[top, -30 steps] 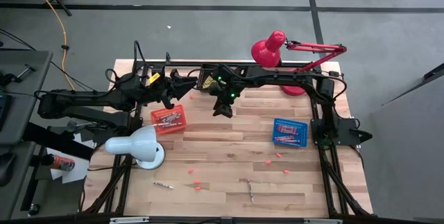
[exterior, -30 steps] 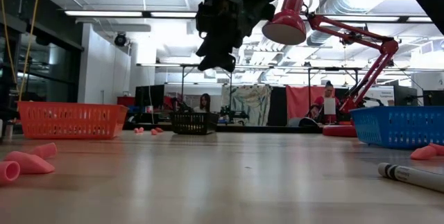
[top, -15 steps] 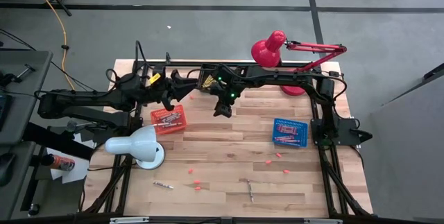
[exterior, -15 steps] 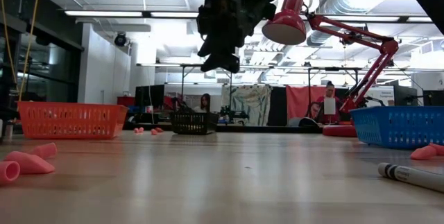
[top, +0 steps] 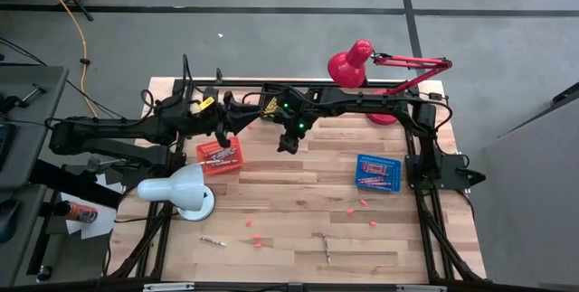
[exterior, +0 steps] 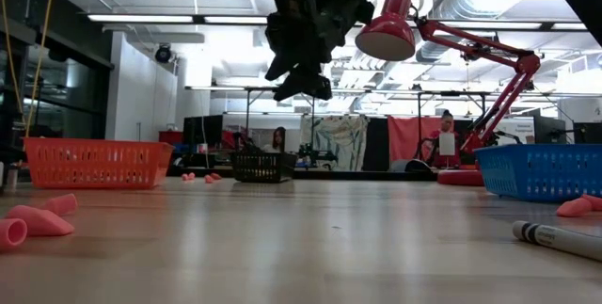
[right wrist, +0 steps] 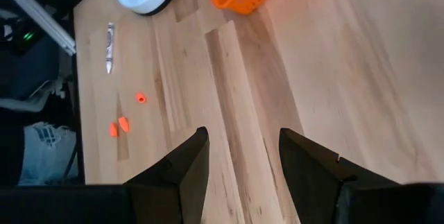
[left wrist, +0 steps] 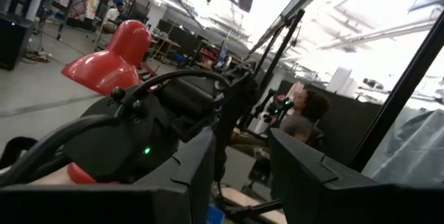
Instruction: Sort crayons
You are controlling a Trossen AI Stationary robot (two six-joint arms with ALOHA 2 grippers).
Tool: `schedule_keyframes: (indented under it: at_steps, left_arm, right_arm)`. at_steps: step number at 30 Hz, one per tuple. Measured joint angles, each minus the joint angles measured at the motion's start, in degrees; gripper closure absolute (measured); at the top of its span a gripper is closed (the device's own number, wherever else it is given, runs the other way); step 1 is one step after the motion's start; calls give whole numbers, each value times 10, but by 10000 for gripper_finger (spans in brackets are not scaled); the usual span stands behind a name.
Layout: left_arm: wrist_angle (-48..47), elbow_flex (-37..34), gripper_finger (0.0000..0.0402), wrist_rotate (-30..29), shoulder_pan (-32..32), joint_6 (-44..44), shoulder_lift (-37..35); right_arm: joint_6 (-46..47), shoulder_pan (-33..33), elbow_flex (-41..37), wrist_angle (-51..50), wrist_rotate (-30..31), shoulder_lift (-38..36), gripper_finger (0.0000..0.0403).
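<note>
Two crayons lie flat on the table near its front edge, one at the left [top: 213,240] and one in the middle [top: 327,249]; one shows close in the low view [exterior: 560,240]. More crayons lie in the orange basket [top: 219,155] and the blue basket [top: 377,172]. My right gripper [top: 288,141] hangs open and empty in the air over the table's middle, right of the orange basket; it also shows in the low view [exterior: 299,78] and in its wrist view [right wrist: 239,161]. My left gripper [top: 237,118] is open and empty, held level above the orange basket's far side [left wrist: 243,175].
Small pink eraser caps lie scattered on the table's near half. A white lamp [top: 181,190] stands at the left, a red lamp [top: 357,61] at the far right. A small dark basket [exterior: 263,166] sits at the far edge.
My right gripper has tipped slightly, staying open over the table's middle. My left gripper has hardly moved.
</note>
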Motion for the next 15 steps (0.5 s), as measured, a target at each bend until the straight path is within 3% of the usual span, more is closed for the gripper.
schedule_keyframes:
  at_steps: [8,15]
  left_arm:
    - [-32,0,277,2,0,43,0]
    - [-52,0,277,41,0,61,0]
  right_arm:
    - [35,0,0,0,20,0,236]
    - [38,0,0,-2,39,0,236]
